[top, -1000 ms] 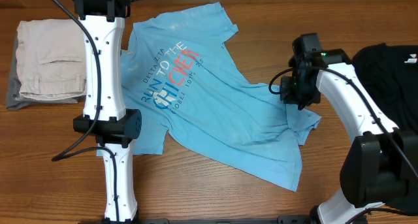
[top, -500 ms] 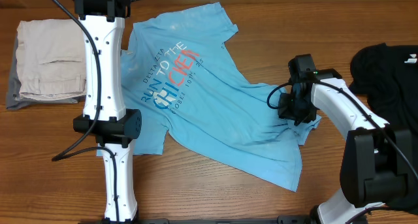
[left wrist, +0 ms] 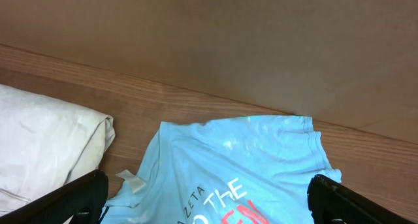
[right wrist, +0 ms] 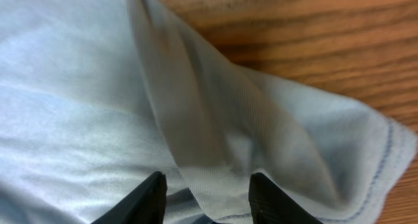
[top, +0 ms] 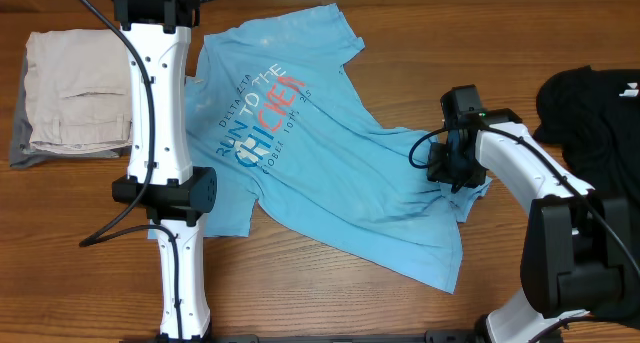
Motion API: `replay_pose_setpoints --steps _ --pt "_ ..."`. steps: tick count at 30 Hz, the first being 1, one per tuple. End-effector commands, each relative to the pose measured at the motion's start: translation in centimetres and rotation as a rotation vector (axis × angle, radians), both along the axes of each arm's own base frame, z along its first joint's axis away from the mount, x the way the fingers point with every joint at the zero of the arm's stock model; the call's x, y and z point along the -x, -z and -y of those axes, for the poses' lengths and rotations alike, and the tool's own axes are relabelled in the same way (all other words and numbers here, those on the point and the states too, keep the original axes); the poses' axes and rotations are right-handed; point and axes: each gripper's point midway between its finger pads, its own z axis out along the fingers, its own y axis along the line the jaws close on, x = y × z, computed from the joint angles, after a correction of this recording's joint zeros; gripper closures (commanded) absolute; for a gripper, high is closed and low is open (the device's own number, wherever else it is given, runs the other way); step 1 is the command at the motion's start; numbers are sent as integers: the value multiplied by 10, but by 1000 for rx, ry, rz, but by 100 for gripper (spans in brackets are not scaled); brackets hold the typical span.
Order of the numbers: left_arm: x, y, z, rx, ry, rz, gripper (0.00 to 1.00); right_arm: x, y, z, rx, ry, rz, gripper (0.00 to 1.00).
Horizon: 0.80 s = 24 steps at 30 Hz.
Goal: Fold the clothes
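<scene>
Light blue T-shirt [top: 330, 173] lies spread mid-table [top: 330, 313], long axis diagonal far-left to near-right, lettering tops toward far-left. Right gripper [right wrist: 204, 199] sits half open astride a raised fold at the shirt's right edge, grip unclear. Left gripper [left wrist: 209, 201] is wide open and empty over the far edge.

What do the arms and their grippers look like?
Both the left arm and the right arm have white rounded links, black joint housings and loose black cables. The left gripper and right gripper have black, tapered fingers.
</scene>
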Motion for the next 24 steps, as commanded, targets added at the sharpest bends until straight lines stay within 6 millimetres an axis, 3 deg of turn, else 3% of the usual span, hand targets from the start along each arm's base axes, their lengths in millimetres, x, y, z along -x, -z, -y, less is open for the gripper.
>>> replay_pose_setpoints --steps 1,7,20,24 --pt "-2 5 0 2 -9 -9 0 6 6 0 -5 3 -8 57" --pt "-2 5 0 2 -9 -10 0 6 8 0 -6 4 -4 61" --pt "-2 5 0 2 -8 -10 0 4 20 6 26 6 31 60" --pt "-2 5 0 2 -9 -9 0 4 19 7 35 7 33 68"
